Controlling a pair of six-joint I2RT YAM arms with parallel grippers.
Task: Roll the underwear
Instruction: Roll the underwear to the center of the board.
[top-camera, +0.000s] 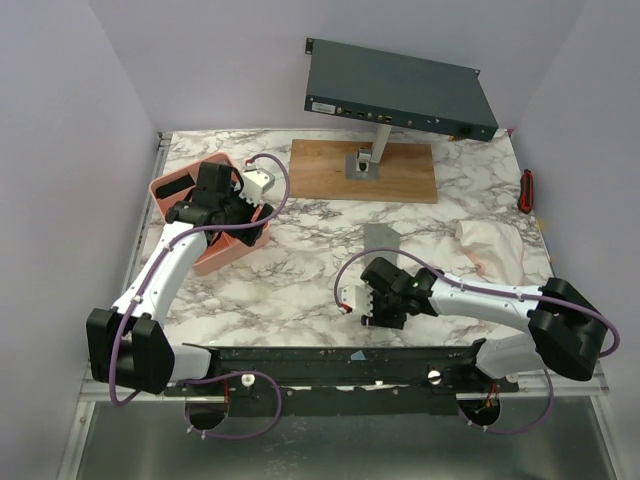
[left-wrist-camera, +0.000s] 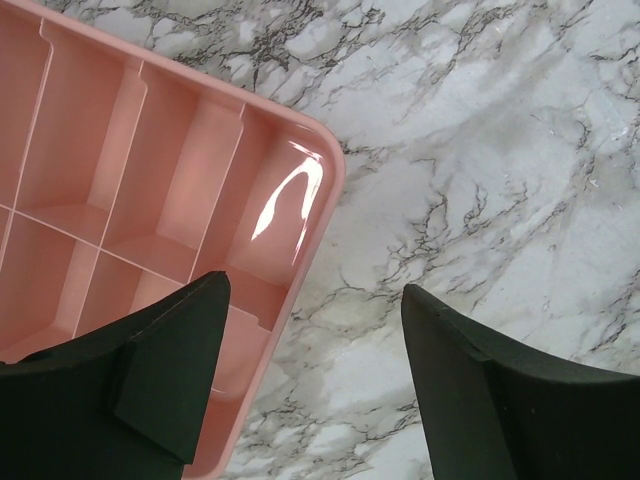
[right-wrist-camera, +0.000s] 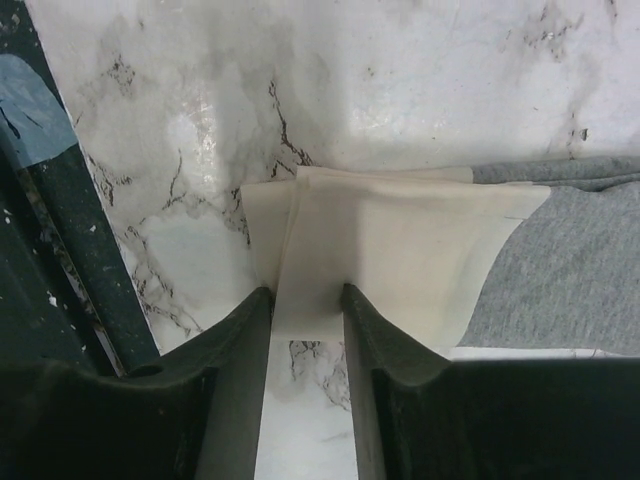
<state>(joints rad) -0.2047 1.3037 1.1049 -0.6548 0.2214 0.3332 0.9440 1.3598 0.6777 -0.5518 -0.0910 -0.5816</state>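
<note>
The underwear lay flat on the marble table, near its front edge, grey with a cream waistband. My right gripper had its fingers nearly together, closing over that waistband's folded edge. The left gripper hung spread wide with nothing in it, over a corner of the pink divided tray. From above, I saw something dark in one far compartment, but could not identify it. A pale cloth lay to the right. Behind stood a wooden board carrying a dark box.
</note>
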